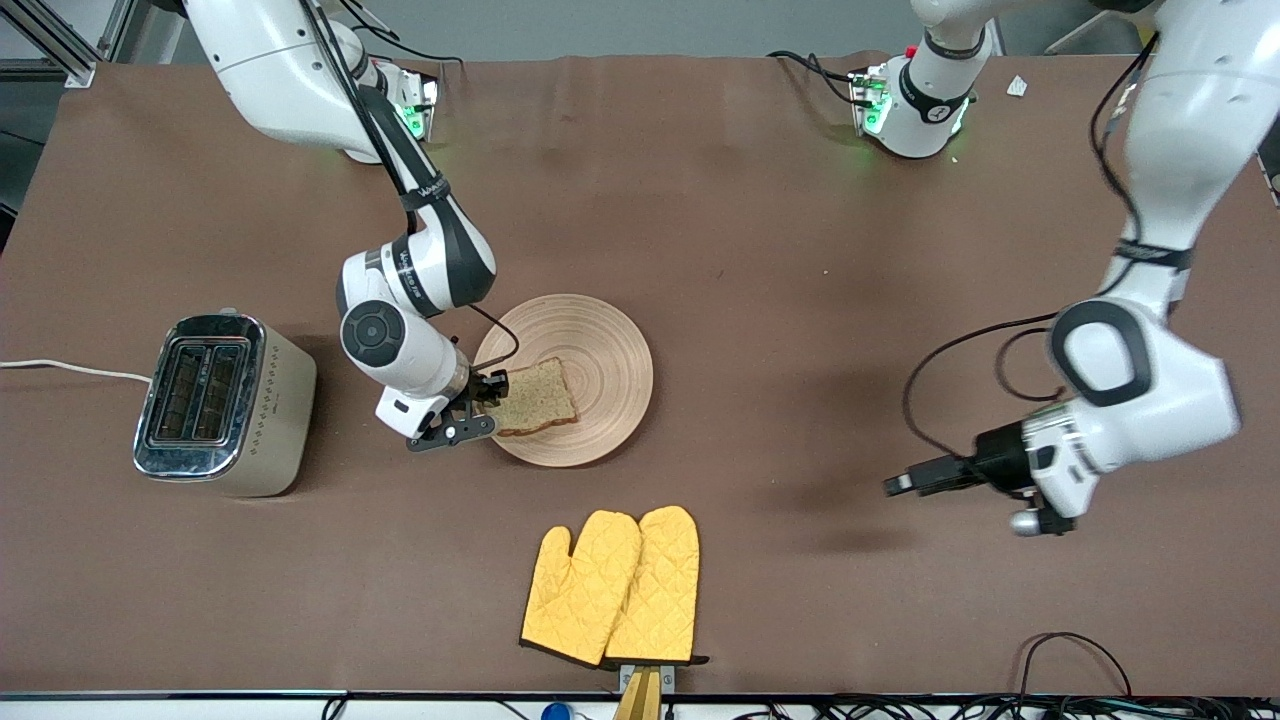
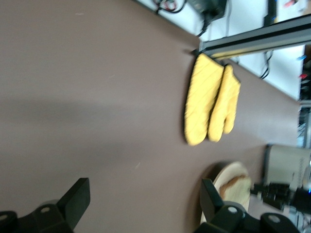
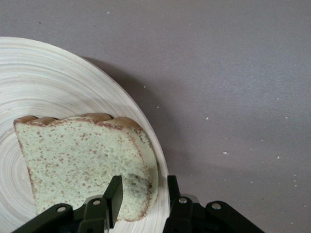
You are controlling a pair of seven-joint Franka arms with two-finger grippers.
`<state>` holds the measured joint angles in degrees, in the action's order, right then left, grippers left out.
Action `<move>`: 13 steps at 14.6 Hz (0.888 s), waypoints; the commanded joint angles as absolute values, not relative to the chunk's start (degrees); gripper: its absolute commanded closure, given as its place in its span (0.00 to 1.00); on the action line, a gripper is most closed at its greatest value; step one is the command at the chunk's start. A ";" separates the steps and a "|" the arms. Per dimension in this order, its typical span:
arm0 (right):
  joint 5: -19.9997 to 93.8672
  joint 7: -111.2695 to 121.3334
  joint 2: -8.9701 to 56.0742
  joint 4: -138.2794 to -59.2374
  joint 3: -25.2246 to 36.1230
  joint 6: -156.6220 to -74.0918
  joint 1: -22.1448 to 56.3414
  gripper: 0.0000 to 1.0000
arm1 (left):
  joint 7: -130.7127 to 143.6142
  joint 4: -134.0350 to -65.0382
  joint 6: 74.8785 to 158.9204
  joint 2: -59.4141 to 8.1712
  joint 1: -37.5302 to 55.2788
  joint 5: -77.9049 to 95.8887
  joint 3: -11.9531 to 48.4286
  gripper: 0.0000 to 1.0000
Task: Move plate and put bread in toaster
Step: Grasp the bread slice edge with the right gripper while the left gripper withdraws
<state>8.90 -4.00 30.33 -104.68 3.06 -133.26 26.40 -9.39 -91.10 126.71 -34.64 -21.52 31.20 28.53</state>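
Note:
The pale wood plate point(image 1: 600, 340) lies mid-table with the brown bread slice point(image 1: 535, 398) flat on it, toward the toaster's side. The cream toaster point(image 1: 215, 405) stands beside the plate at the right arm's end, slots empty. My right gripper point(image 1: 495, 390) is low at the plate's rim, half open and closing. In the right wrist view one of its fingers point(image 3: 115, 194) sits over the bread point(image 3: 82, 155) and the other just outside the plate point(image 3: 48, 82). My left gripper point(image 1: 893, 485) moves open and empty over bare table at the left arm's end point(image 2: 144, 201).
A pair of yellow oven mitts point(image 1: 615, 585) lies near the table's front edge, nearer the camera than the plate; they also show in the left wrist view point(image 2: 211, 99). The toaster's white cord point(image 1: 70, 368) runs off toward the right arm's end.

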 commanded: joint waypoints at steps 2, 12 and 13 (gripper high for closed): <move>8.17 -4.92 30.15 -105.47 3.43 -134.21 27.42 0.56 | -1.16 -92.73 114.54 -23.58 -26.72 18.40 28.30 0.00; 8.17 -4.83 30.94 -105.47 3.43 -135.53 27.33 0.62 | 1.05 -85.16 94.22 -6.43 -24.81 3.00 27.78 0.00; 8.17 -4.83 30.94 -105.47 3.43 -135.53 27.33 0.64 | 1.05 -85.08 93.26 -5.29 -21.83 1.68 24.90 0.00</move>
<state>8.89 -4.01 30.99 -104.82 3.13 -134.51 26.98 0.35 -85.19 95.05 -7.81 -26.56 4.74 28.15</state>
